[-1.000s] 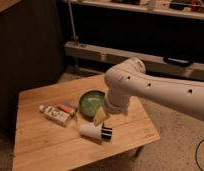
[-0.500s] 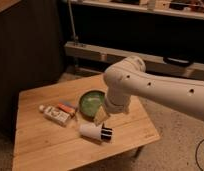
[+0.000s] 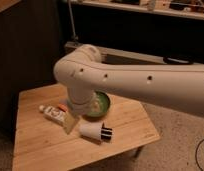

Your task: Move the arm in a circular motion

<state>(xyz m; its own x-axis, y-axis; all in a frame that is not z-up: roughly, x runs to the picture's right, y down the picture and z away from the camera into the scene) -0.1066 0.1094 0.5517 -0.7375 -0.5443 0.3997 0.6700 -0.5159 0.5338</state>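
The arm (image 3: 140,82) is thick, glossy and white with small dark dots. It reaches in from the right edge, bends at an elbow (image 3: 75,72) above the table's middle and turns downward. Its yellowish-tan gripper (image 3: 69,121) hangs just over the wooden table (image 3: 40,150), between a white tube and a white cylinder. The arm's lower segment hides the left part of a green bowl.
A green bowl (image 3: 101,105) sits mid-table behind the arm. A white tube lies at the left. A small white cylinder with a black end (image 3: 94,131) lies in front. Dark cabinets and a shelf stand behind the table.
The arm has swung to the left and now fills much more of the view. Its gripper has shifted from beside the bowl's front toward the tube. The objects on the table have not moved.
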